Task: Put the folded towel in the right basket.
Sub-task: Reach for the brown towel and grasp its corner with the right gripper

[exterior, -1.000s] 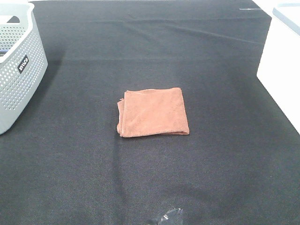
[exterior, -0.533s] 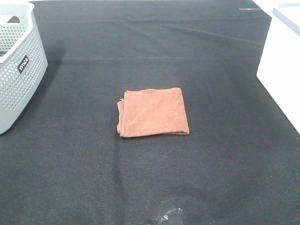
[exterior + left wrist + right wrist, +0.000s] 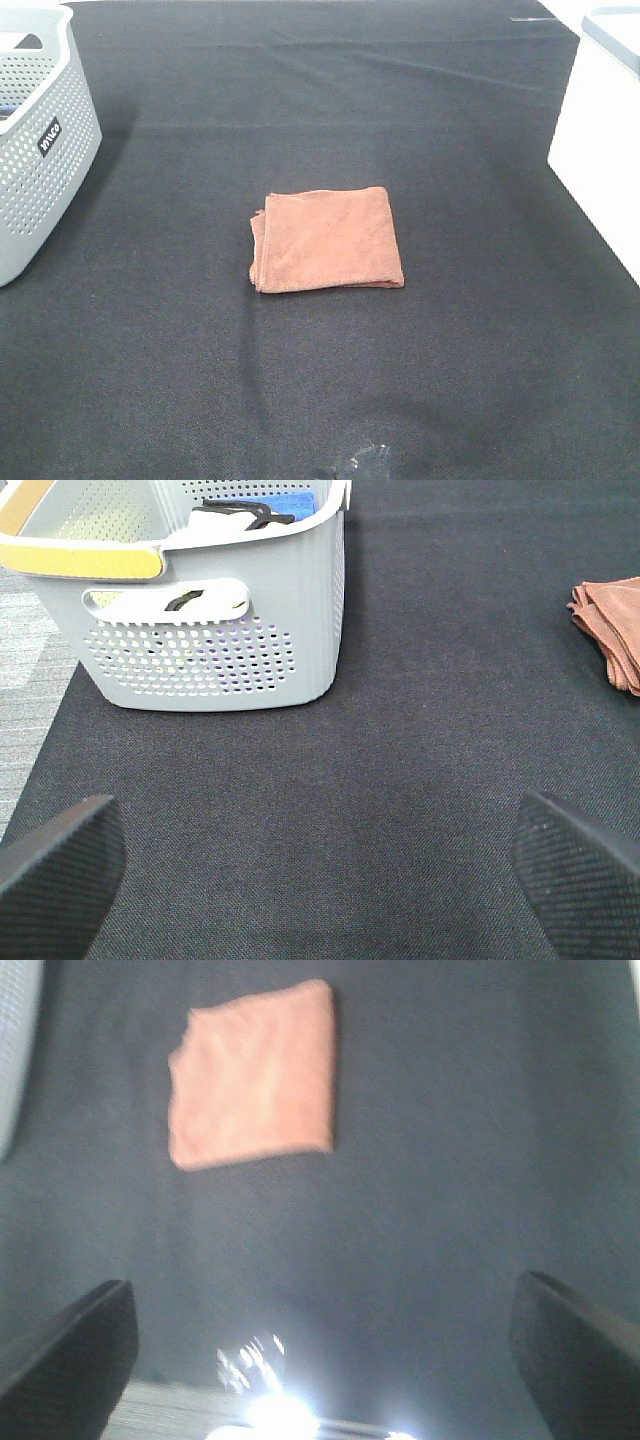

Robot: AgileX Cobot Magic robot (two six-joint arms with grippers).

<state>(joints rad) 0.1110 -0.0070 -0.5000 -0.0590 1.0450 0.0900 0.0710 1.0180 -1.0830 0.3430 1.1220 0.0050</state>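
The folded rust-brown towel (image 3: 326, 240) lies flat in the middle of the black table. The right basket (image 3: 598, 120) is a white container at the table's right edge, only partly in view. My left gripper (image 3: 320, 880) is open and empty, low over the table in front of the grey basket, with the towel's edge (image 3: 612, 630) far off to one side. My right gripper (image 3: 325, 1360) is open and empty, above the table, with the towel (image 3: 254, 1072) ahead of it. That view is blurred.
A grey perforated basket (image 3: 35, 130) stands at the far left; the left wrist view shows its wall (image 3: 215, 650) and cloths inside. A small shiny part (image 3: 358, 464) shows at the bottom edge of the exterior view. A bright glare (image 3: 272, 1408) sits at the table's near edge.
The shiny part at the bottom edge has slipped slightly lower. The towel and both baskets have not moved.
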